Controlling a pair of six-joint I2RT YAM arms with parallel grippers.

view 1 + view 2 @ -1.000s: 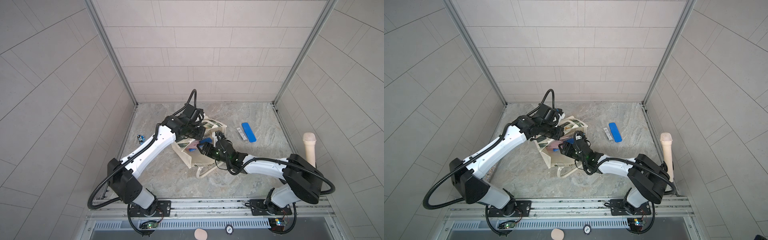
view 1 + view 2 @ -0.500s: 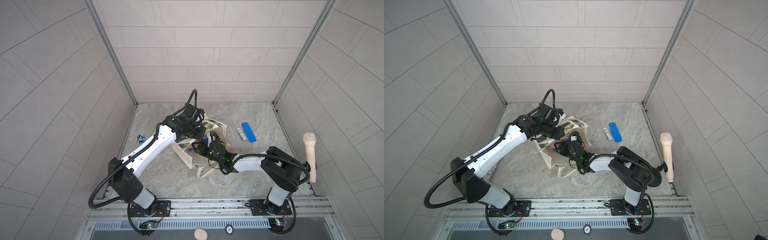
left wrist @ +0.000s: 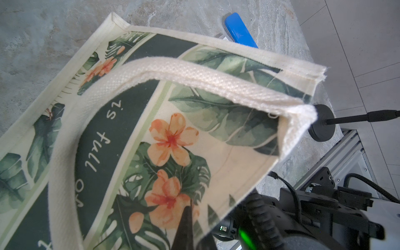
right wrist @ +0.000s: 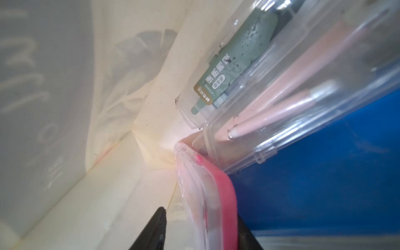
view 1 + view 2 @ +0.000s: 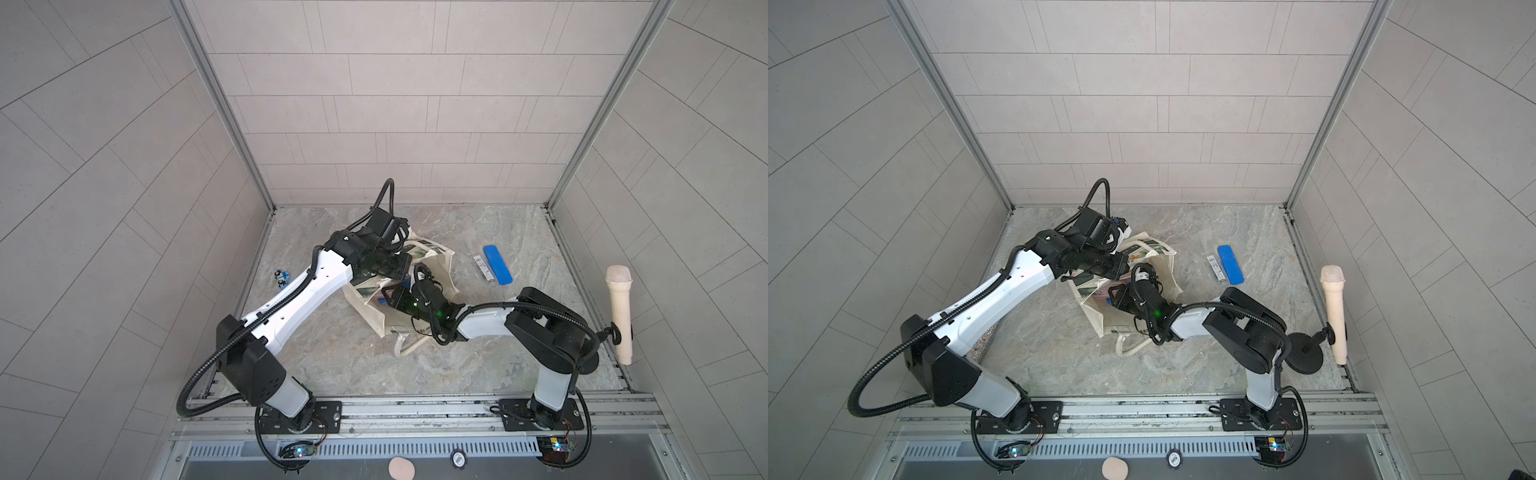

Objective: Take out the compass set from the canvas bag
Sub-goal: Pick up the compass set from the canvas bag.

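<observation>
- Bag (image 3: 216, 151): cream woven canvas, boxy, with a leaf-and-flower print, on the marbled grey bench (image 5: 332, 365).
- Inside it is a clear hard case of pink pointed legs (image 4: 292, 104), seemingly the compass set. With it are a clear green-labelled case (image 4: 227, 71), a pink-rimmed case (image 4: 216, 194) and something smooth and blue (image 4: 324, 194).
- Left hand (image 5: 405, 268), reaching over the bag, is clamped on its printed wall and holds it raised.
- Right hand (image 4: 200, 227) is deep in the bag's mouth. Its jaws sit narrow astride the pink rim, and one finger (image 4: 155, 227) is clear of it.
</observation>
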